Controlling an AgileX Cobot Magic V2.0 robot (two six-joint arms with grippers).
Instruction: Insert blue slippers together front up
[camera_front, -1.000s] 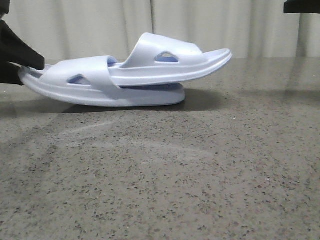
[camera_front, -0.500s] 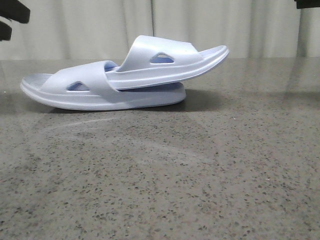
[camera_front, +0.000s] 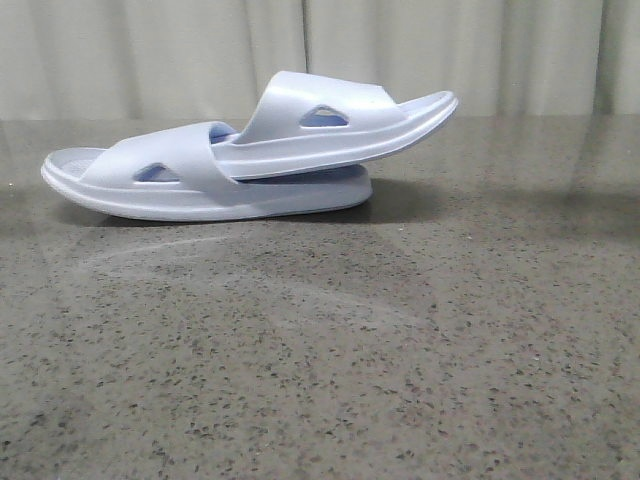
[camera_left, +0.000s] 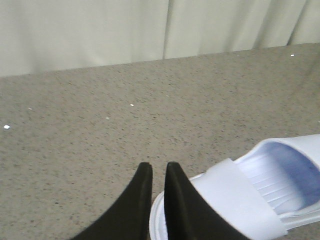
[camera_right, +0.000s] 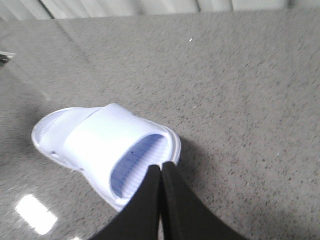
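The two blue slippers lie nested on the table. The lower slipper (camera_front: 190, 190) lies flat on its sole. The upper slipper (camera_front: 330, 125) is pushed under the lower one's strap, and its free end tilts up to the right. Neither gripper shows in the front view. My left gripper (camera_left: 158, 169) hovers above the end of a slipper (camera_left: 250, 195), its fingers nearly together with nothing between them. My right gripper (camera_right: 161, 169) is shut and empty above the other end of the slippers (camera_right: 100, 140).
The speckled grey stone table (camera_front: 320, 350) stretches wide in front of the slippers. A pale curtain (camera_front: 150, 50) hangs behind the table's far edge.
My left gripper was at the lower slipper's left end, then rose and left the front view. The right arm also left the top right corner. The upper slipper settled slightly lower.
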